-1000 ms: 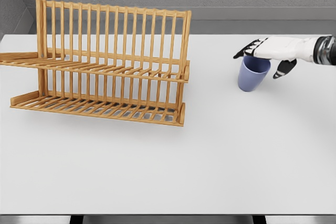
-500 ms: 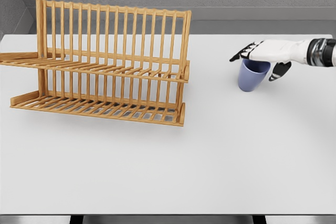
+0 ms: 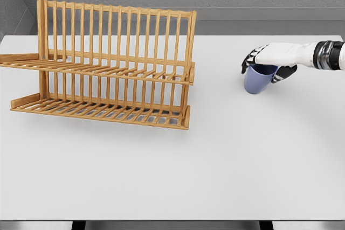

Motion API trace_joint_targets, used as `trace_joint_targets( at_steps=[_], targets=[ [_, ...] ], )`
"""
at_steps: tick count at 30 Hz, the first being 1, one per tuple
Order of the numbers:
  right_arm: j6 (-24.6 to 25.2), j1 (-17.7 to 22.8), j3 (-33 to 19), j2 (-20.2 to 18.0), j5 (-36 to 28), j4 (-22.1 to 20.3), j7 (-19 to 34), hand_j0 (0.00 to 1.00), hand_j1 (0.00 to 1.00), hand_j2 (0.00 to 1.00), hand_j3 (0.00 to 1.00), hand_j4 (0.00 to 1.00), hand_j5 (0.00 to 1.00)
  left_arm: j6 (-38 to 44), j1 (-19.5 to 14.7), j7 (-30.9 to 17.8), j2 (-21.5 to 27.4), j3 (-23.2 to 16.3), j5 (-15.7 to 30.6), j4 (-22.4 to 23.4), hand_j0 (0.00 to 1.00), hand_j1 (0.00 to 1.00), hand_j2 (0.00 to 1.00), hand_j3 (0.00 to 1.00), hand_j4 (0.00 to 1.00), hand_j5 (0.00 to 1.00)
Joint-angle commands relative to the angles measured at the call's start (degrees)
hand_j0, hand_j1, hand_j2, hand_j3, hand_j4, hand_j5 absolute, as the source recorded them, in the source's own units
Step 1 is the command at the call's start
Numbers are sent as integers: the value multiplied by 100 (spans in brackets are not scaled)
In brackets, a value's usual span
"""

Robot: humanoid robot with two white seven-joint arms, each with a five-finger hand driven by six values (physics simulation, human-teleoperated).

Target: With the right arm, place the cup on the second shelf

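Bright even light, faint soft shadows (barely any), sharp, no glare

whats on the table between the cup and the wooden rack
Nothing: in the head view only bare white table lies between the blue cup, gripped by the right hand, and the wooden rack.

Slatted wooden rack [image 3: 108,68], matt blue cup [image 3: 257,81], smooth white table [image 3: 215,160].

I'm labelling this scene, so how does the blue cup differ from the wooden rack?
The small blue plastic cup is solid-walled; the large two-tier wooden slatted rack is open bars. The cup sits far right under the right hand, whose fingers curl over its rim; the rack stands left, untouched. Both rest on the white table.
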Motion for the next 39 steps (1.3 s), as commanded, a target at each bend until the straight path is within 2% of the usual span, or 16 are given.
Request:
trace_joint_targets(
  at_steps=[1, 9, 16, 20, 21, 31, 33, 36, 39],
  targets=[
    [1, -9, -3, -5, -10, -20, 13, 62, 62, 62, 62, 62, 62, 0, 0, -1, 0, 1, 2, -1, 100, 100, 100, 100, 100, 100],
    [-52, -97, -55, -84, -2, -72, 13, 60, 60, 60, 60, 60, 60, 0, 0, -1, 0, 1, 2, -1, 100, 100, 100, 100, 100, 100],
    [-52, -220, -108, -154, -2, -318, 13, 60, 60, 60, 60, 60, 60, 0, 0, -1, 0, 1, 2, -1, 100, 100, 100, 100, 100, 100],
    [-54, -211, -336, -304, -10, -485, 13, 60, 60, 60, 60, 60, 60, 0, 0, -1, 0, 1, 2, -1, 100, 100, 100, 100, 100, 100],
    [-54, -176, -530, -304, -10, -494, 13, 60, 60, 60, 60, 60, 60, 0, 0, -1, 0, 1, 2, -1, 100, 100, 100, 100, 100, 100],
    [-54, -193, -1004, -471, -10, -1048, 13, 60, 60, 60, 60, 60, 60, 0, 0, -1, 0, 1, 2, -1, 100, 100, 100, 100, 100, 100],
    [-54, -158, -1321, -506, -10, -1197, 13, 60, 60, 60, 60, 60, 60, 0, 0, -1, 0, 1, 2, -1, 100, 100, 100, 100, 100, 100],
    [-54, -158, -1408, -515, -2, -1241, 13, 60, 60, 60, 60, 60, 60, 0, 0, -1, 0, 1, 2, -1, 100, 100, 100, 100, 100, 100],
    [-54, -141, -1567, -717, -10, -1575, 13, 61, 61, 61, 61, 61, 61, 0, 0, -1, 0, 1, 2, -1, 100, 100, 100, 100, 100, 100]
  ],
)
